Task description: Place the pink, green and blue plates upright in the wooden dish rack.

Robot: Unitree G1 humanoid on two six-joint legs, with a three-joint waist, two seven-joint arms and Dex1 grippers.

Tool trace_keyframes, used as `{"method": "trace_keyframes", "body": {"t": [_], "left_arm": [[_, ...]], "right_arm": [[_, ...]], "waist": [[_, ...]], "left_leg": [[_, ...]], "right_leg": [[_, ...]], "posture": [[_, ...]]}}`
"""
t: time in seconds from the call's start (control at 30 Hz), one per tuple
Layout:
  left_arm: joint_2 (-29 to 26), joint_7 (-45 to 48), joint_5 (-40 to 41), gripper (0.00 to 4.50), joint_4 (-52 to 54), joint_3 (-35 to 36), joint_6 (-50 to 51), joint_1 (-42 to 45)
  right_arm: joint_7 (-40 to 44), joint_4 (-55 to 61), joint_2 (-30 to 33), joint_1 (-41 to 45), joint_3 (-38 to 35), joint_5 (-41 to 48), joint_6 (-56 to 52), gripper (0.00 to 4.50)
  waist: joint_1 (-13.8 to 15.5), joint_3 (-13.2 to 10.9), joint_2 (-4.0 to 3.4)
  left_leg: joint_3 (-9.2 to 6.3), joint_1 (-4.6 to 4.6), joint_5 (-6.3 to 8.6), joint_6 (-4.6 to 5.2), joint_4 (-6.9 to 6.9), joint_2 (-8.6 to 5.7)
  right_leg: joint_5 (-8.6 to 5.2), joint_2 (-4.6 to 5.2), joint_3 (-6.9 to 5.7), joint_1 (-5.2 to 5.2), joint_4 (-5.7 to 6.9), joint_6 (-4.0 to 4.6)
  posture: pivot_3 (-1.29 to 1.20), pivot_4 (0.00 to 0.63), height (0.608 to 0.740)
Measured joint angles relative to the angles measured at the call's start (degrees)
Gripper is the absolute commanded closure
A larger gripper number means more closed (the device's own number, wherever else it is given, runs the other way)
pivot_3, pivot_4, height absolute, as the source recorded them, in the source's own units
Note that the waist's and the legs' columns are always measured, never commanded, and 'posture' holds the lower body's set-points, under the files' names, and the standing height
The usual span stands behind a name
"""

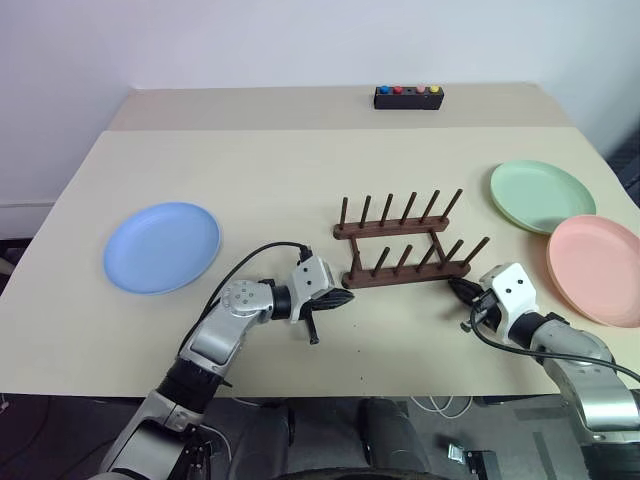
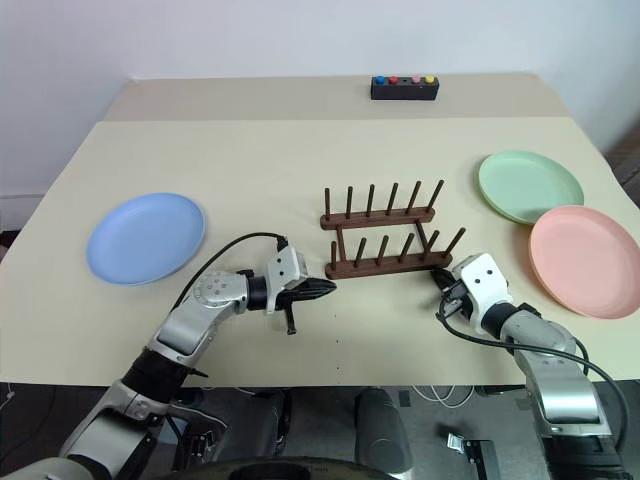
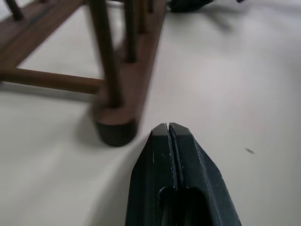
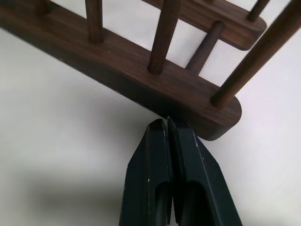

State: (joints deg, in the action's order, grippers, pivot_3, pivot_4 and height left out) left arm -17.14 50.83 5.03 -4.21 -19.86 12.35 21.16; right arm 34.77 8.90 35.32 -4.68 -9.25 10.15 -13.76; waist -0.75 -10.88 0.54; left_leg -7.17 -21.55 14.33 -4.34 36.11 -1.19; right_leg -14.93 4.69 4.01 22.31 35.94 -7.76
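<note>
On the left part of the beige table [image 1: 270, 170] the blue plate [image 1: 162, 246] was seen lying flat, well apart from the rack. Next to the right, the left gripper [image 1: 343, 298] was found low over the table, with its tip just beside the left end of the near bar of the wooden dish rack [image 1: 403, 246]. In the left wrist view its two black fingers [image 3: 160, 155] were shown pressed together with nothing between them, and the rounded bar end stood close before them; whether it was touched could not be told.

The rack stood in the middle, and no plate was placed between its pegs. At the far edge of the table a small black box [image 1: 408, 96] with coloured buttons was seen in the head views.

The right gripper [image 1: 459, 289] was placed at the right end of the same near bar. In the right wrist view the right gripper's fingers [image 4: 157, 155] were closed on nothing, their tips right at the side of the bar.

Farther right, the green plate [image 1: 541, 195] and the pink plate [image 1: 596, 268] were lying flat, the pink one nearer and overlapping the green rim.
</note>
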Motion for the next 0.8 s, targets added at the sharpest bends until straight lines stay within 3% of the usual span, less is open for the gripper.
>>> {"method": "trace_keyframes", "body": {"t": [0.4, 0.8], "left_arm": [[1.44, -4.74, -1.31, 4.5, -6.25, 1.01, -5.09, 2.8], [1.55, -5.34, -1.91, 4.5, -7.87, 1.08, -6.94, 3.62]], "right_arm": [[-0.3, -5.66, -0.55, 5.54, 2.09, -2.52, 3.0, 4.43], [-0.63, -6.29, -0.72, 5.79, 2.39, -2.97, 4.26, 4.43]], "waist": [[-0.17, 0.0, 0.0], [-0.18, 0.01, -0.01]], "left_leg": [[0.0, 0.04, 0.0, 0.0, -0.01, 0.0], [0.0, 0.04, 0.0, 0.0, -0.01, 0.0]], "right_leg": [[0.04, -0.01, 0.0, 0.0, 0.04, -0.02], [0.07, -0.01, 0.0, 0.01, 0.05, -0.07]], "posture": [[0.0, 0.15, 0.74], [0.0, 0.15, 0.74]]}}
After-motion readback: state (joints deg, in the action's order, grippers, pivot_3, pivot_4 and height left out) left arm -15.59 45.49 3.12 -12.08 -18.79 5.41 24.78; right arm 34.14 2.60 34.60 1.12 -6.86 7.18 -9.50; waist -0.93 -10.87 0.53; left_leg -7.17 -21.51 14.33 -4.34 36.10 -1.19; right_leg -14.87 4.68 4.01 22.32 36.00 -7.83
